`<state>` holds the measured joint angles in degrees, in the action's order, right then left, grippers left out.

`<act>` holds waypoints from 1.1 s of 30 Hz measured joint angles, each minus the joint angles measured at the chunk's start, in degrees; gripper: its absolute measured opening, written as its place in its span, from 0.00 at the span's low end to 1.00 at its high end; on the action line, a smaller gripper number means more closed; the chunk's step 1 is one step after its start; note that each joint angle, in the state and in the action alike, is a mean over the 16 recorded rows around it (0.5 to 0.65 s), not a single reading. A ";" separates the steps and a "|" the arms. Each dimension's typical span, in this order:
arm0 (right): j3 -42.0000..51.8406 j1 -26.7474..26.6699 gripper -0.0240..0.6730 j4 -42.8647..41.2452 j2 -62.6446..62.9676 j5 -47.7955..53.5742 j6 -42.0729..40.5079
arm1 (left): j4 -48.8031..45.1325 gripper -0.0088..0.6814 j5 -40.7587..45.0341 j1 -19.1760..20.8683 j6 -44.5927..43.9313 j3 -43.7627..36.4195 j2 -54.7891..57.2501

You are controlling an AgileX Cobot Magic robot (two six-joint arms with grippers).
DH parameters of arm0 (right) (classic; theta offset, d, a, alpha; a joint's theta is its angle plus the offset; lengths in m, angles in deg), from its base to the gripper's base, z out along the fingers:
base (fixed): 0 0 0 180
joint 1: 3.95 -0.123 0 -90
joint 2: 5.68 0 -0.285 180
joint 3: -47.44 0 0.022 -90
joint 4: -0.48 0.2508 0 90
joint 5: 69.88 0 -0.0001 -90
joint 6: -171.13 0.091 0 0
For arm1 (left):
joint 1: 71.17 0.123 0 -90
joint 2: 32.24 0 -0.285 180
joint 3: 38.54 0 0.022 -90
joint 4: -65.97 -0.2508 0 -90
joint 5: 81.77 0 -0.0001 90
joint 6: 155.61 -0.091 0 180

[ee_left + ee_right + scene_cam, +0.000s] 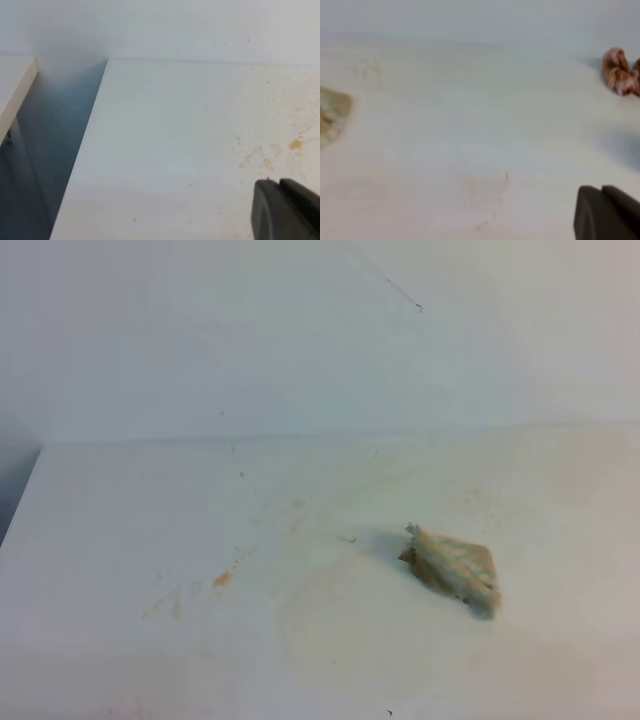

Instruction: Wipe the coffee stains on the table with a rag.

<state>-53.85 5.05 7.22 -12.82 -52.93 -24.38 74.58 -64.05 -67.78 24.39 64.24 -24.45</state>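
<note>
On the left half of the table (120, 540), one small orange-brown blot of the coffee stains (222, 579) shows in the high view, with a loose scatter of paler tan specks just left of it. A faint, pale ring-shaped smear lies right of the blot, near the table's front edge. One rag (453, 567) lies right of centre, wadded, beige-grey with brownish patches, roughly triangular, resting flat on the tabletop with nothing touching it. No arm or gripper appears in the high view.

The left wrist view shows the same orange-brown blot near its right edge, and the left gripper (285, 210) in the lower right corner, above the tabletop. Its two dark fingers stand pressed together with only a thin seam between them, holding nothing. The right wrist view shows the rag at its far left edge, one crumpled reddish-brown and white item (620, 71) at the far right on the table, too blurred to name, and the right gripper (606, 212) in the lower right corner, clenched with nothing in it.

The tabletop is white, flat and faintly smudged. A plain white wall (300, 330) rises behind it. A dark gap runs beside the table's left edge.
</note>
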 joint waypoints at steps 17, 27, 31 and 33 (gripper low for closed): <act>-0.05 0.41 0.04 -5.41 0.00 4.26 -1.25 | 0.00 0.01 0.00 0.00 0.00 0.00 0.00; -0.10 0.41 0.04 -5.49 0.00 4.30 -1.27 | 0.00 0.01 0.00 0.00 0.00 0.00 0.00; -0.10 0.41 0.04 -5.50 0.00 4.30 -1.27 | 0.00 0.01 0.00 0.00 0.00 0.00 0.00; -0.10 0.41 0.04 -5.50 0.00 4.30 -1.27 | 0.00 0.01 0.00 0.00 0.00 0.00 0.00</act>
<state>-53.95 5.46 1.72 -12.82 -48.62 -25.65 74.58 -64.05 -67.78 24.39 64.24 -24.45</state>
